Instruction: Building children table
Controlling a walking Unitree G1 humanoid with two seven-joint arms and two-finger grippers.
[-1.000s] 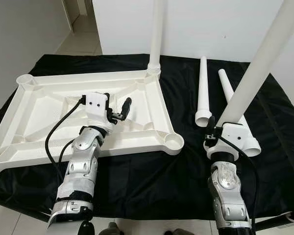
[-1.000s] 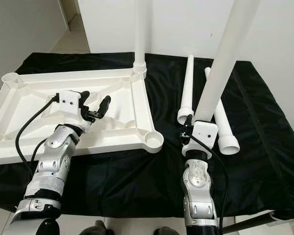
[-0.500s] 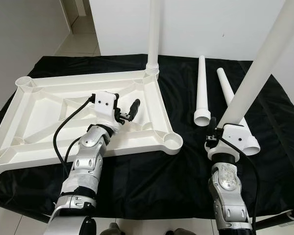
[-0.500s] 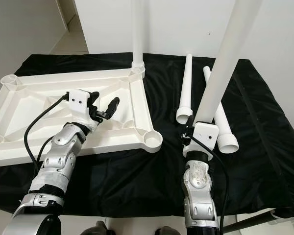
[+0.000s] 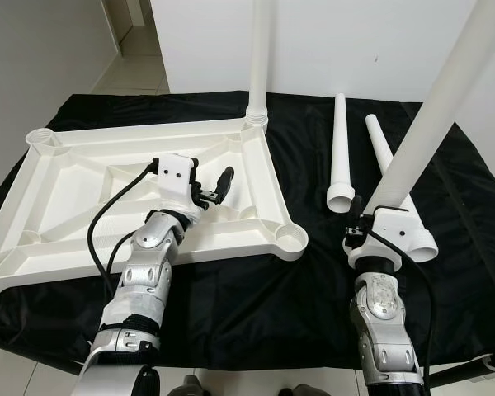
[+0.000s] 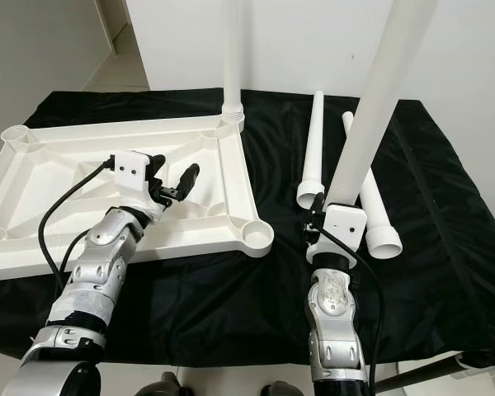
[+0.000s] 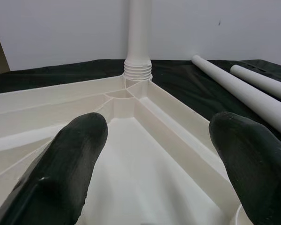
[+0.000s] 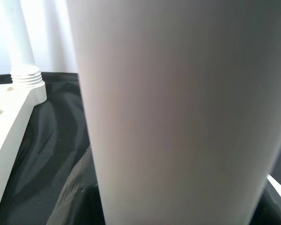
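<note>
The white table top lies upside down on a black cloth. One white leg stands screwed into its far right corner. My left gripper hovers open over the inside of the top near its right rim, and the left wrist view shows its black fingers spread toward that corner leg. My right gripper is shut on a second leg, held upright and leaning right over the cloth. That leg looms close in the right wrist view. Two loose legs lie beside it.
The near right corner socket and the far left socket are empty cups. The black cloth covers a low table, whose front edge is near my arms. A white wall stands behind, and a tiled passage opens at far left.
My left gripper has moved right and a little farther over the table top, then held still. The right gripper and its upright leg have barely moved.
</note>
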